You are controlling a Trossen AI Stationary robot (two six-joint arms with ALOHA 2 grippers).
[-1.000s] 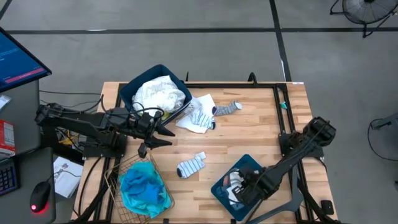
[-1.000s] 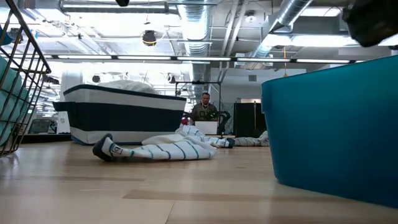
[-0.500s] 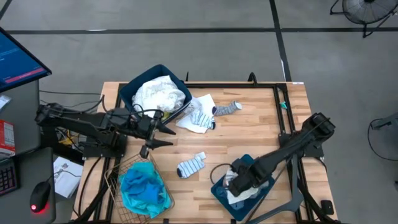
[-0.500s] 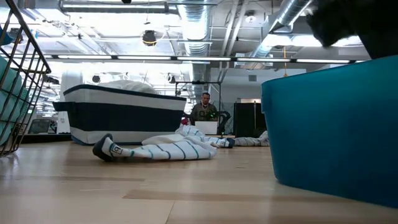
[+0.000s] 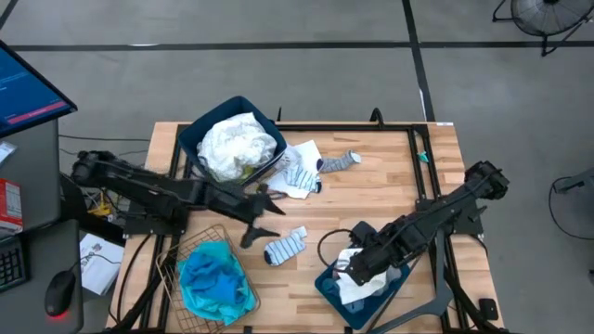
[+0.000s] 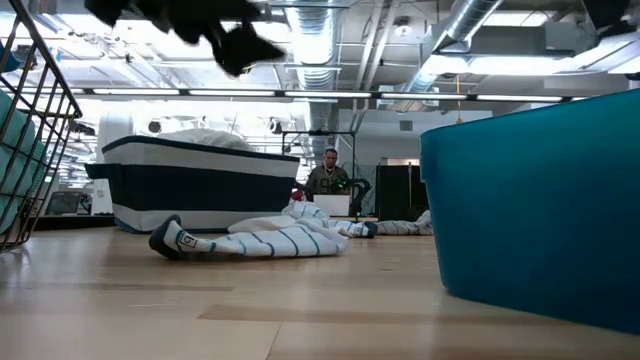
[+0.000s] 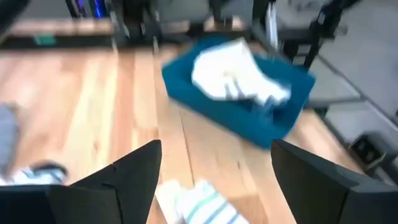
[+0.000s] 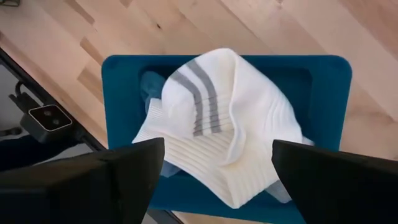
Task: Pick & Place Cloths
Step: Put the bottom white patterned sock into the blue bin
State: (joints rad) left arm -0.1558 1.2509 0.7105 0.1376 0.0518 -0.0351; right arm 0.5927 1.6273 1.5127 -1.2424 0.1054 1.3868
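The right gripper (image 5: 345, 270) is hovering with its fingers spread wide and holding nothing, over the white sock (image 8: 217, 124) lying crumpled in the blue bin (image 8: 323, 87). The left gripper (image 5: 263, 215), also gaping and holding nothing, is reaching across the tabletop (image 5: 371, 199) toward the striped sock (image 5: 285, 246), which is lying diagonally.

A grey floor (image 5: 306, 83) crossed by dark lines surrounds the table; ceiling ducts (image 6: 470, 30) run overhead.

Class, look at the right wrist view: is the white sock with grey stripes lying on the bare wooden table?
No, the white sock lies inside the blue bin.
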